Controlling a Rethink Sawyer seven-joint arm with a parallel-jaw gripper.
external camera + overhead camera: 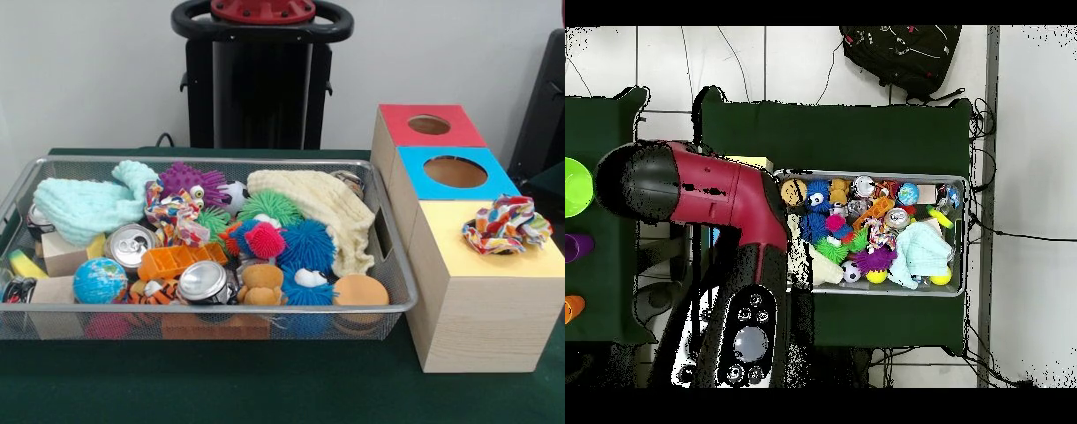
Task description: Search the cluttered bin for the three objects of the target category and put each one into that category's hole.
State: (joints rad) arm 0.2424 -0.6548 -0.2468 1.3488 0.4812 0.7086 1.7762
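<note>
Roughly, left to right in the front view:
Bin: a wire mesh bin (393,305) sits on the green table (265,389), packed full.
Left end: a mint cloth (84,208) lies over a wooden block (62,256), with a small globe (100,281) at the near wall.
Middle: 2 drink cans (131,243) (203,281), an orange tray (181,259), a purple spiky toy (190,183), a teddy (261,284) and red, green and blue spiky balls (306,245).
Right end: a cream cloth (327,212) drapes toward the near right corner.
Boxes: 3 wooden boxes stand just right of the bin; the far red top (397,125) and middle blue top (415,168) each have a round hole.
Task item: a multicoloured fabric piece (505,223) rests on the near yellow top (441,231).
Arm: in the overhead view the red arm (715,190) reaches over beside the bin.
Pincer: hidden, so I cannot tell if it grips anything.
</note>
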